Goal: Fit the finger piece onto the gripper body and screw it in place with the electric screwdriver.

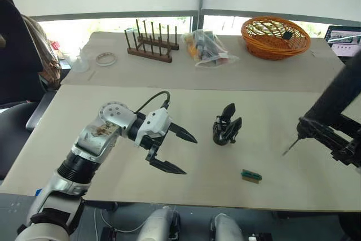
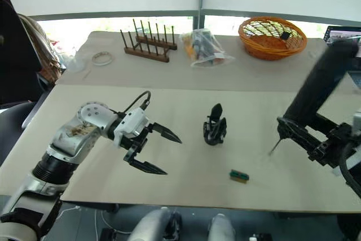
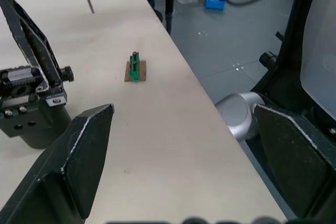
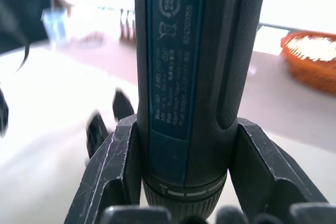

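Observation:
The gripper body [image 1: 227, 127] stands upright at the middle of the table, a chunky black mechanism. A flat pointed black blade [image 3: 29, 40], seemingly the finger piece, rises from it. My left gripper [image 1: 189, 155] hovers open just left of the body, nothing between its fingers [image 3: 79, 166]. My right gripper [image 1: 309, 128] is shut on the dark electric screwdriver [image 1: 338, 91] at the right. The screwdriver's thin bit [image 1: 289, 149] points down at the table, well to the right of the body. In the right wrist view the fingers [image 4: 113, 171] clamp the screwdriver's barrel [image 4: 184, 51].
A small green block [image 1: 251, 176] lies near the front edge, right of the body. At the back stand a wooden peg rack [image 1: 151, 46], a clear bag of items [image 1: 210, 48], an orange wicker basket [image 1: 275, 38] and a tape roll [image 1: 105, 58]. A dark chair [image 1: 17, 55] is at far left.

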### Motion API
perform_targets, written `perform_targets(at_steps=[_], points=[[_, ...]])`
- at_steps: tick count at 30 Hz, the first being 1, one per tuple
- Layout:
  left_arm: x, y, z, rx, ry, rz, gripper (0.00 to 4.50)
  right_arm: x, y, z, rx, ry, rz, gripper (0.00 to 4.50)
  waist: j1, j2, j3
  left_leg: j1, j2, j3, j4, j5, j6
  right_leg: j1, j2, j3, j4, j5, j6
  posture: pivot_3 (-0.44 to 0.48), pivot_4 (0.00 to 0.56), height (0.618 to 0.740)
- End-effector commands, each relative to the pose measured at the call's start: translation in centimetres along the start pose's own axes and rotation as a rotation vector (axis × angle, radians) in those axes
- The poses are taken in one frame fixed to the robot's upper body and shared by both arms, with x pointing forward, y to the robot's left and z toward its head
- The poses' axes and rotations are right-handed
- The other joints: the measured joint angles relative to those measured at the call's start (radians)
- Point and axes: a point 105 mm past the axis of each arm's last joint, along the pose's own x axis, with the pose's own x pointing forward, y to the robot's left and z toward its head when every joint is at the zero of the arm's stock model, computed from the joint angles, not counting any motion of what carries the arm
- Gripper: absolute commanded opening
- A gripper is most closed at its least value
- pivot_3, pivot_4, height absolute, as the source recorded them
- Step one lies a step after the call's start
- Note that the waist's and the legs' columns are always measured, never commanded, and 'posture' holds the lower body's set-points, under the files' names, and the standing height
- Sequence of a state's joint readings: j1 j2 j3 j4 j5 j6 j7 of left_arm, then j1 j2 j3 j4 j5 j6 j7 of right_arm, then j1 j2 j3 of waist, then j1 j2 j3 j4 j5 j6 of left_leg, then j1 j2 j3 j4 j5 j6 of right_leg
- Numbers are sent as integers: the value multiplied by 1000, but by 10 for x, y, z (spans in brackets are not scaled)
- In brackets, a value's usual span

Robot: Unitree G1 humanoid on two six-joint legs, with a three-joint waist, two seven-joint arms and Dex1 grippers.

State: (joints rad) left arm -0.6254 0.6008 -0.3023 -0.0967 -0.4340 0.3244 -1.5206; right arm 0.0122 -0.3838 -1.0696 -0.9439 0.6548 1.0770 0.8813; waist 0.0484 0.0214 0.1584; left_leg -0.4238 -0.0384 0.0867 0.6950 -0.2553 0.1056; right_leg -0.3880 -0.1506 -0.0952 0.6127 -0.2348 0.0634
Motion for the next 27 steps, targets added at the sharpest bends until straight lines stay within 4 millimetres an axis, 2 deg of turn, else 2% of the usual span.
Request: perform_targets(at_steps=[1,4,6,9,12,16,27], points=[[1,2,8,28,-83,10,4500,-10,20,0,-7,-66,-41,1925,0,0,0,0,0,-1,0,0,0,0,2,0,1,0,0,0,150,740],[5,6,2,15,-94,19,4500,-13,30,-10,32,-71,-52,1925,-14,0,0,0,-1,4,-1,5,9,2,3,3,3,0,0,0,150,740],[7,5,-7,8,-77,4,4500,-16,35,-16,23,-53,-61,1925,-24,-1,0,2,-1,5,-1,5,9,1,4,4,4,-1,1,0,150,740],[10,7,-18,-5,-61,0,4500,-13,47,-21,32,-57,-29,1925,-10,-4,-1,4,0,0,-4,7,5,1,7,2,2,-4,-1,0,150,740],[12,6,-26,1,-33,-25,4500,-10,51,-19,25,-76,-27,1925,0,-4,-1,5,-1,-4,-7,8,3,-1,7,3,10,-13,-6,0,150,740],[13,6,-34,9,-1,-39,4500,-7,52,-17,6,-79,-26,1925,-12,-4,0,4,-1,0,-5,8,2,1,7,7,15,-15,-6,0,150,740],[21,9,-37,14,-13,-21,4500,-4,62,-12,6,-92,30,1925,-11,-5,0,4,-1,3,-1,4,8,-1,7,20,16,-15,-6,0,150,740]])
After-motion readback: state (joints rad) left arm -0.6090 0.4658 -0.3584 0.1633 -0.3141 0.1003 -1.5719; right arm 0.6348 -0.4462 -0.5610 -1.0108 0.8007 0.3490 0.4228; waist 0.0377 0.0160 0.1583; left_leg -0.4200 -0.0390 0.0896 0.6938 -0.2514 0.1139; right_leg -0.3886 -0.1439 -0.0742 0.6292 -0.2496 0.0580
